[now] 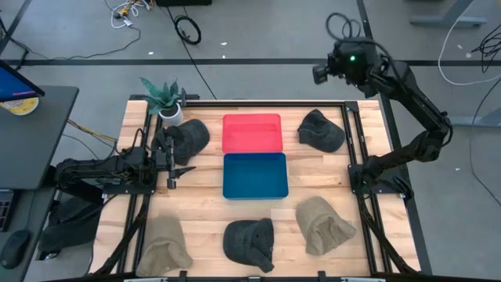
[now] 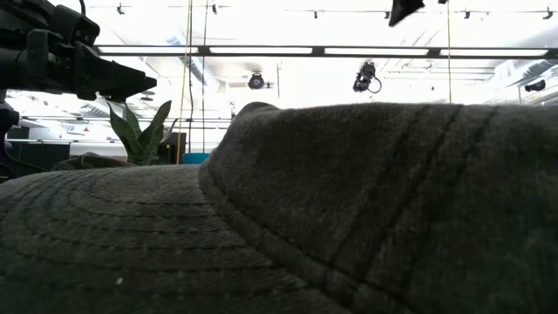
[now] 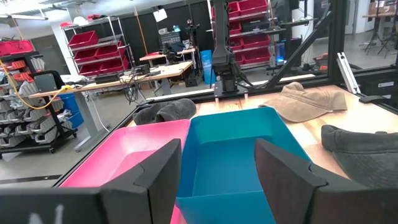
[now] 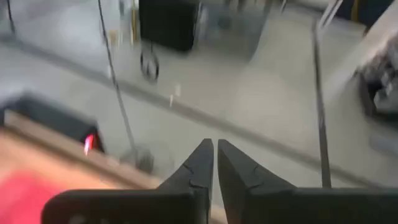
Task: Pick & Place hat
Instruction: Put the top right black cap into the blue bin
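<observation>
Five hats lie on the table in the high view: a dark one (image 1: pixel 188 137) by the plant, a dark one (image 1: pixel 321 130) at the far right, a tan one (image 1: pixel 163 247) near left, a dark one (image 1: pixel 250 241) near the middle and a tan one (image 1: pixel 322 225) near right. My left gripper (image 1: pixel 175 162) is open and empty, low over the table just in front of the far-left dark hat, facing the blue tray (image 3: pixel 233 155). My right gripper (image 1: pixel 319 74) is shut and raised beyond the table's far edge; its fingers (image 4: pixel 215 155) hold nothing.
A red tray (image 1: pixel 252 132) and a blue tray (image 1: pixel 255 175) sit one behind the other at the table's middle. A potted plant (image 1: pixel 166 100) stands at the far left corner. The near dark hat (image 2: pixel 349 209) fills the low view. Black frame rails run along both table sides.
</observation>
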Robot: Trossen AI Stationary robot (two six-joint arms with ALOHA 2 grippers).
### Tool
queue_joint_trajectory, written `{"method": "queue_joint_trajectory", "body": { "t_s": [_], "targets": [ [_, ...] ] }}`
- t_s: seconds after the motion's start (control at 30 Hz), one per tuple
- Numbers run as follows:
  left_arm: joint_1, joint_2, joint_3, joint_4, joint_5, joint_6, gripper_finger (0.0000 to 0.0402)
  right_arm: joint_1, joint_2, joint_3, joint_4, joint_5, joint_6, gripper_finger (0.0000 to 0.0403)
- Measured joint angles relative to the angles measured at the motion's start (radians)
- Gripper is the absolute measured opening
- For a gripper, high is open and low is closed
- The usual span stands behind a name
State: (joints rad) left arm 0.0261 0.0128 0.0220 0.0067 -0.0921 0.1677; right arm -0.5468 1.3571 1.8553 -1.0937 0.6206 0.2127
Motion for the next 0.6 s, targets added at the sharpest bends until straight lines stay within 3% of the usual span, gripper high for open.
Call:
{"method": "queue_joint_trajectory", "body": {
  "t_s": [0.17,0.27,0.47,0.6],
  "targets": [
    [0.000,0.000,0.000,0.000,0.000,0.000,0.0206,-0.015,-0.001,-0.060,-0.176,-0.088,0.026,0.0027],
    [0.000,0.000,0.000,0.000,0.000,0.000,0.0206,-0.015,-0.001,-0.131,-0.183,-0.125,-0.017,0.0027],
    [0.000,0.000,0.000,0.000,0.000,0.000,0.0206,-0.016,0.000,-0.294,-0.161,-0.354,-0.194,0.0027],
    [0.000,0.000,0.000,0.000,0.000,0.000,0.0206,-0.016,0.000,-0.390,-0.155,-0.386,-0.298,0.0027]
  ]
}}
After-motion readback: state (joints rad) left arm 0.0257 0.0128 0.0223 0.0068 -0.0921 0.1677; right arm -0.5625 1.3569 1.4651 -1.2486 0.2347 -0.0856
